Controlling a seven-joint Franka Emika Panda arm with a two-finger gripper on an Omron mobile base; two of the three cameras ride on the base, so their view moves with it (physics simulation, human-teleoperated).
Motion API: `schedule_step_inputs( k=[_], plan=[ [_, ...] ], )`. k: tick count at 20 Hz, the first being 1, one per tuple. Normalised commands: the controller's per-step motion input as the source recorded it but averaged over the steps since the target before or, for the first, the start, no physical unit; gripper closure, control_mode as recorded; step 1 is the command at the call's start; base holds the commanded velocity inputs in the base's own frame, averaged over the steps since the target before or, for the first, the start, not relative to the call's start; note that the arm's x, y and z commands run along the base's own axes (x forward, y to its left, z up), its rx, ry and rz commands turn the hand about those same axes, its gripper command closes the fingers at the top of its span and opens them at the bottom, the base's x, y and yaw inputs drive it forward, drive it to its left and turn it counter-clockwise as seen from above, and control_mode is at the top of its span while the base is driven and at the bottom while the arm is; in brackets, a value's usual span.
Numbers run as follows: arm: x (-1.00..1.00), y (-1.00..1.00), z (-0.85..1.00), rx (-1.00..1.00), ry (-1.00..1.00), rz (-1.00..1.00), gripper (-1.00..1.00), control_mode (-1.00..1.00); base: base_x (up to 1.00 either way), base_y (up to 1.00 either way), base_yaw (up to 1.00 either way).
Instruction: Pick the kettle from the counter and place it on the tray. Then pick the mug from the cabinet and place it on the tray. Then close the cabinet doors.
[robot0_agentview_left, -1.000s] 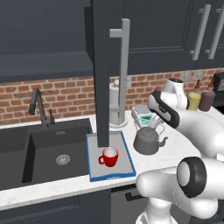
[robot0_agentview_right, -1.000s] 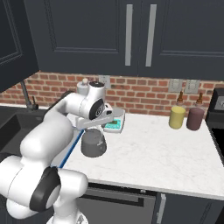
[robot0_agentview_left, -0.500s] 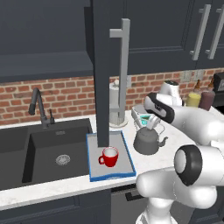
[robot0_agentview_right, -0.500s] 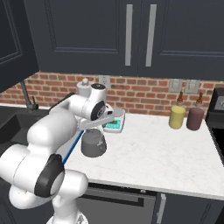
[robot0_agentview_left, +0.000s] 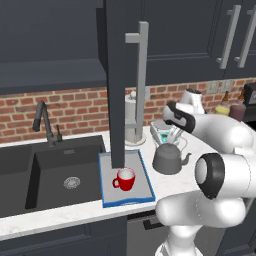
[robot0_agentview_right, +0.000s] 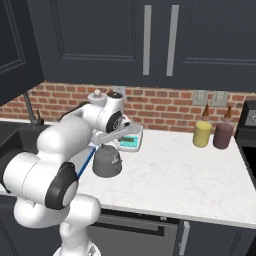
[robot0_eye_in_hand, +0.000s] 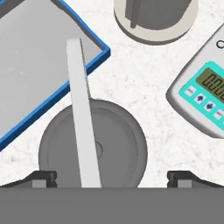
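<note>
Hanging over: kettle (robot0_eye_in_hand: 92, 151), right under gripper (robot0_eye_in_hand: 111, 177), seen from on top in hand view.
Gripper: wide apart, nothing in it, one finger tip on each side of kettle's round body.
Kettle's place: on counter (robot0_agentview_right: 185, 172), just beside tray (robot0_agentview_left: 145, 180), on the side away from the black sink (robot0_agentview_left: 55, 175).
Kettle's handle: thin pale wire arch (robot0_eye_in_hand: 81, 113), running over the lid like a long stripe, from near the bottom of hand view up toward the tray's corner.
Handle and fingers: stripe runs up between the two finger tips, so the closing line looks about crosswise to it, good for a pinch; just a guess.
Spout: short, pointing toward the robot's right side in left base view (robot0_agentview_left: 186, 159); hidden in hand view.
Next move, likely: going straight down, then closing on the handle.
Tray: blue rim, grey floor, to kettle's left in left base view.
Mug (robot0_agentview_left: 125, 179): red, standing upright on the tray already.
Nearby: white scale with teal top (robot0_eye_in_hand: 205, 98) just beyond the kettle, paper-towel roll stand (robot0_eye_in_hand: 153, 19) further back.
Cabinet door (robot0_agentview_left: 122, 80): swung out over the tray, not shut yet.
</note>
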Motion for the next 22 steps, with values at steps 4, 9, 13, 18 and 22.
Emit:
schedule_step_inputs(
  k=[4,9,13,18,22],
  plan=[
    [0.05,0.08,-0.16,0.00,0.00,0.01,-1.00,-1.00,0.00,0.00,0.00],
    [-0.10,0.06,-0.20,-0.02,0.00,0.00,1.00,-1.00,0.00,0.00,0.00],
    [-0.13,0.09,-0.11,0.00,0.00,0.00,1.00,-1.00,0.00,0.00,0.00],
    [-0.08,0.14,-0.07,0.00,0.00,0.00,1.00,-1.00,0.00,0.00,0.00],
    [-0.15,0.10,0.00,0.00,-0.06,0.00,1.00,-1.00,0.00,0.00,0.00]
  ],
)
